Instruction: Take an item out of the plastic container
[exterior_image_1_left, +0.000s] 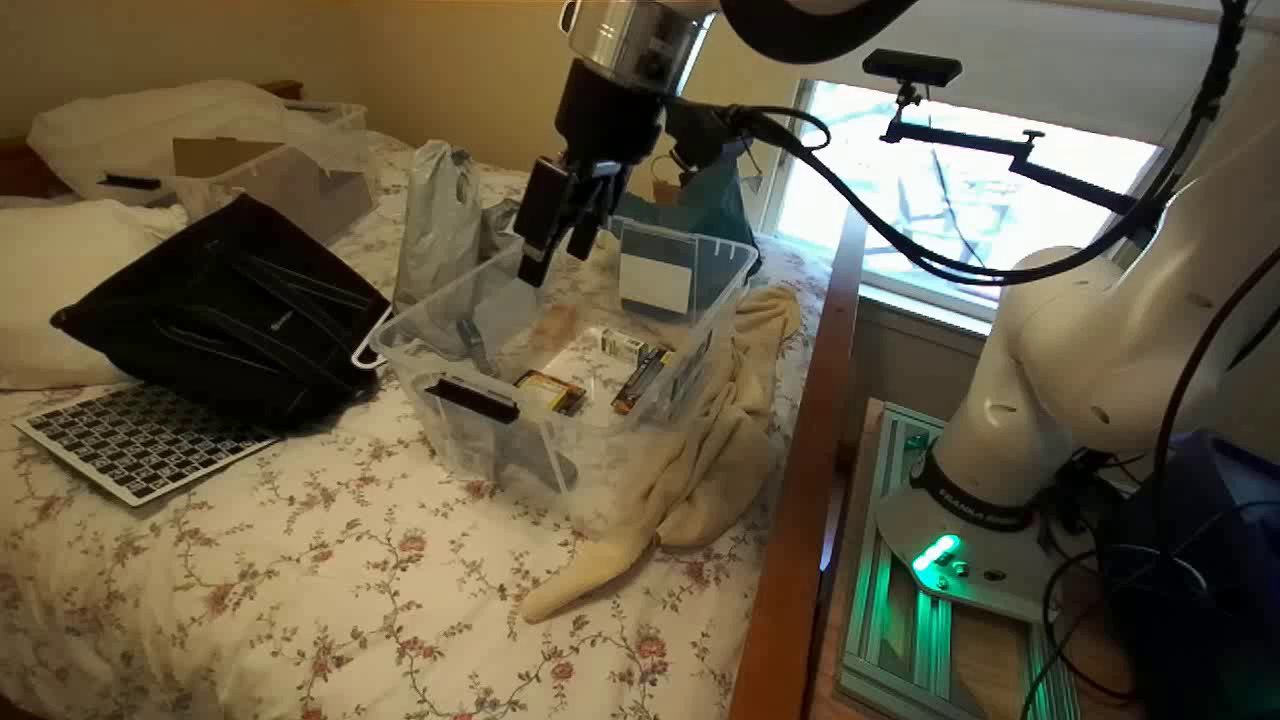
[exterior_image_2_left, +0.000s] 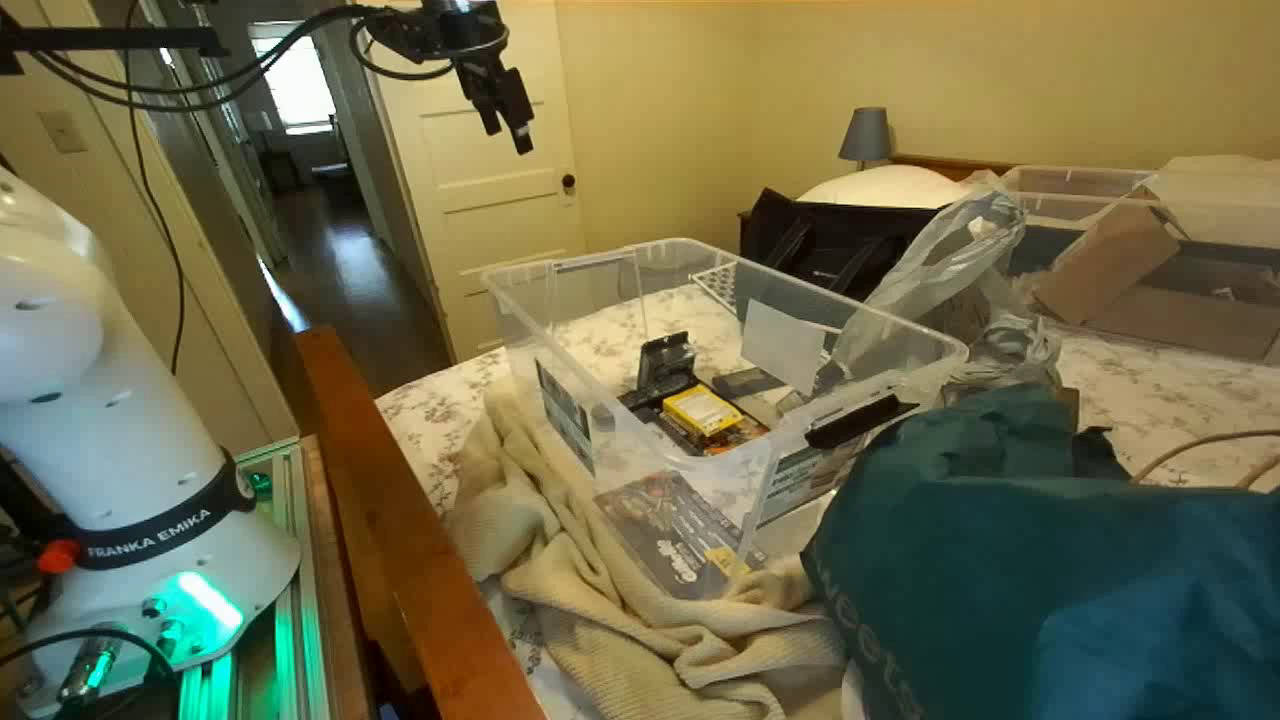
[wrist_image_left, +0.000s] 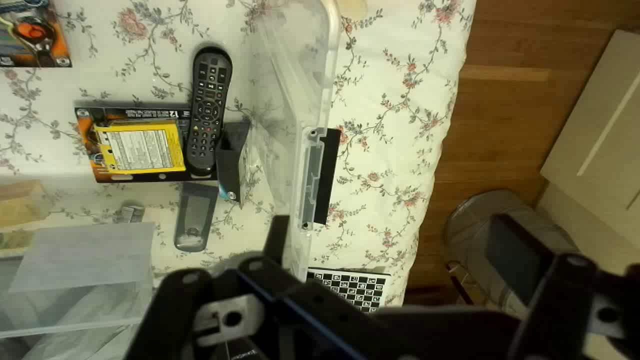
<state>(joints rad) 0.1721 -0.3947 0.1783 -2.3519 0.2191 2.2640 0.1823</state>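
We've got a clear rectangular plastic container (exterior_image_1_left: 590, 445) on the white floral bedspread (exterior_image_1_left: 400, 590), our black two-finger gripper (wrist_image_left: 397, 245) well above that bedspread, spread wide, holding nothing. If we drop off-centre, a finger (wrist_image_left: 277, 237) might snag the container's rim (wrist_image_left: 329, 75).

White arm (exterior_image_1_left: 1095, 345), black cables (exterior_image_1_left: 985, 276), black gripper (exterior_image_1_left: 560, 250).

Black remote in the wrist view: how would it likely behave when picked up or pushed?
The black remote is probably stiff, given its button-covered case. Its slim, rounded outline may let it swivel in a grip. Pushed, it might rock: one end overlaps the orange-edged package.
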